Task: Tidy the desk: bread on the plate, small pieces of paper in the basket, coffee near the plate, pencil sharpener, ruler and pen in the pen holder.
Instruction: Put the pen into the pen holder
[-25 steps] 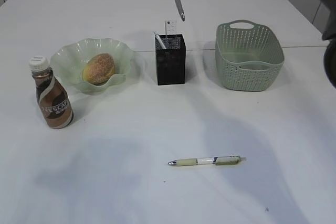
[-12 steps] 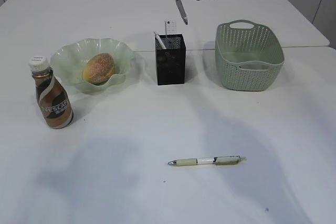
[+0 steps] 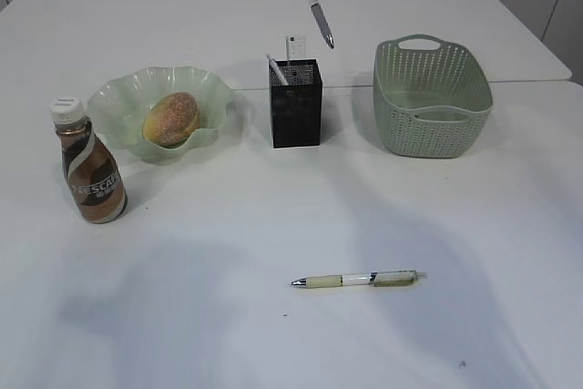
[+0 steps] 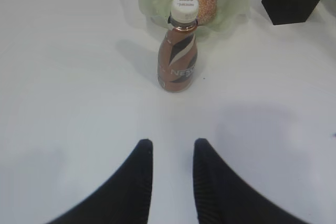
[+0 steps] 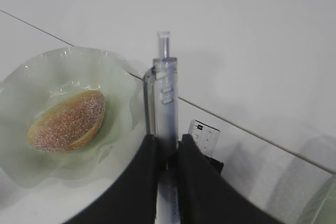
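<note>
Far left on the large plain white desk (image 3: 228, 334): a brown Nescafe coffee bottle (image 3: 90, 176) with white swirl label and white cap, upright, just beside the front-left rim of the plate. In the left wrist view, the left gripper (image 4: 172, 153) low at the bottom edge, black fingers (image 4: 137, 171) parted by a narrow gap with nothing between them, hovering over bare desk well short of the bottle (image 4: 178, 53).

Next, a pale green translucent dish-like plate with wavy ruffled rim (image 3: 114, 102), holding an oval golden-brown sugar-speckled bread bun (image 3: 171, 118).

Centre: a black metal-mesh square pen holder (image 3: 296, 111), upright, with a short clear plastic ruler (image 3: 295, 47) and a slim white stick-like item (image 3: 276, 70) poking out of the top. Above and slightly right of it, the right gripper (image 5: 168, 156), largely cut off at the top edge in the exterior view, clamped on a grey translucent pen (image 3: 321, 20) hanging tip-down at a slight tilt, clear of the holder's mouth. In the right wrist view, pen barrel (image 5: 163, 103) pinched between two black fingers (image 5: 144, 177), with plate and bun below to the left.

In front, on open desk: a second pen with pale green grip and clear barrel (image 3: 358, 280), lying flat, tip to the left.

Right: a pale green plastic woven-pattern rectangular basket with handle cutouts (image 3: 428, 129); contents not discernible.
</note>
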Controlling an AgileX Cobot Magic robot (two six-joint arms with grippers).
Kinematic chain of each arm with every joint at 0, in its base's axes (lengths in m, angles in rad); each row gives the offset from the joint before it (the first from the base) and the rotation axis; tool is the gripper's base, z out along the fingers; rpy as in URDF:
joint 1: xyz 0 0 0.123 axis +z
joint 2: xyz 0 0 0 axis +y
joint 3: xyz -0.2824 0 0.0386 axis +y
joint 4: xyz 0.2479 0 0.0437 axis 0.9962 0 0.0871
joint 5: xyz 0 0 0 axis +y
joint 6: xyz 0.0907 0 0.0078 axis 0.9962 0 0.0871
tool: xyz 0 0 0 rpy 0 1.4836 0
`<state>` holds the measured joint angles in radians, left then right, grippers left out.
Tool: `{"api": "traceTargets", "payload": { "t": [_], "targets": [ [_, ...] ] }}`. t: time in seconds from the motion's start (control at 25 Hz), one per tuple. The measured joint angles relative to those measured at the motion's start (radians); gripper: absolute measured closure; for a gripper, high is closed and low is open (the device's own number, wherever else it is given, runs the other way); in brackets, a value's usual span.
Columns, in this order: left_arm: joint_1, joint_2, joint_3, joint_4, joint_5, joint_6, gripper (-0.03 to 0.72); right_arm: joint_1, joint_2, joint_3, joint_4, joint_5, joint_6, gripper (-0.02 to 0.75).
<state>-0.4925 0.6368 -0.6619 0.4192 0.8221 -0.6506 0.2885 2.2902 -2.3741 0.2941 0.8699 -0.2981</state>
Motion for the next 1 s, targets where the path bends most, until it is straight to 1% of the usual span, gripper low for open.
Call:
{"api": "traceTargets", "payload": {
  "t": [0.04, 0.08, 0.32, 0.4, 0.44, 0.48, 0.56, 0.6, 0.64, 0.68, 0.72, 0.76, 0.8, 1.0],
  "targets": [
    [0.000, 0.000, 0.000, 0.000, 0.000, 0.000, 0.510, 0.000, 0.000, 0.000, 0.000, 0.000, 0.000, 0.657],
    [0.000, 0.000, 0.000, 0.000, 0.000, 0.000, 0.510, 0.000, -0.045, 0.056, 0.005, -0.034, -0.017, 0.657],
    [0.000, 0.000, 0.000, 0.000, 0.000, 0.000, 0.510, -0.001, -0.106, 0.181, 0.007, -0.132, -0.044, 0.657],
    [0.000, 0.000, 0.000, 0.000, 0.000, 0.000, 0.510, -0.001, -0.144, 0.285, 0.007, -0.203, -0.060, 0.657],
    [0.000, 0.000, 0.000, 0.000, 0.000, 0.000, 0.510, -0.001, -0.144, 0.285, 0.007, -0.209, -0.059, 0.657],
    [0.000, 0.000, 0.000, 0.000, 0.000, 0.000, 0.510, -0.001, -0.175, 0.350, 0.007, -0.254, -0.064, 0.657],
    [0.000, 0.000, 0.000, 0.000, 0.000, 0.000, 0.510, -0.001, -0.231, 0.487, 0.018, -0.396, -0.071, 0.657],
    [0.000, 0.000, 0.000, 0.000, 0.000, 0.000, 0.510, -0.001, -0.231, 0.497, 0.018, -0.408, -0.071, 0.657],
    [0.000, 0.000, 0.000, 0.000, 0.000, 0.000, 0.510, 0.002, -0.267, 0.562, 0.026, -0.489, -0.073, 0.657],
    [0.000, 0.000, 0.000, 0.000, 0.000, 0.000, 0.510, 0.002, -0.267, 0.562, 0.026, -0.489, -0.073, 0.657],
    [0.000, 0.000, 0.000, 0.000, 0.000, 0.000, 0.510, 0.014, -0.310, 0.676, 0.032, -0.651, -0.073, 0.657],
    [0.000, 0.000, 0.000, 0.000, 0.000, 0.000, 0.510, 0.016, -0.315, 0.691, 0.032, -0.673, -0.073, 0.657],
    [0.000, 0.000, 0.000, 0.000, 0.000, 0.000, 0.510, 0.031, -0.332, 0.759, 0.032, -0.768, -0.073, 0.657],
    [0.000, 0.000, 0.000, 0.000, 0.000, 0.000, 0.510, 0.078, -0.342, 0.874, 0.038, -0.956, -0.073, 0.657]
  ]
}}
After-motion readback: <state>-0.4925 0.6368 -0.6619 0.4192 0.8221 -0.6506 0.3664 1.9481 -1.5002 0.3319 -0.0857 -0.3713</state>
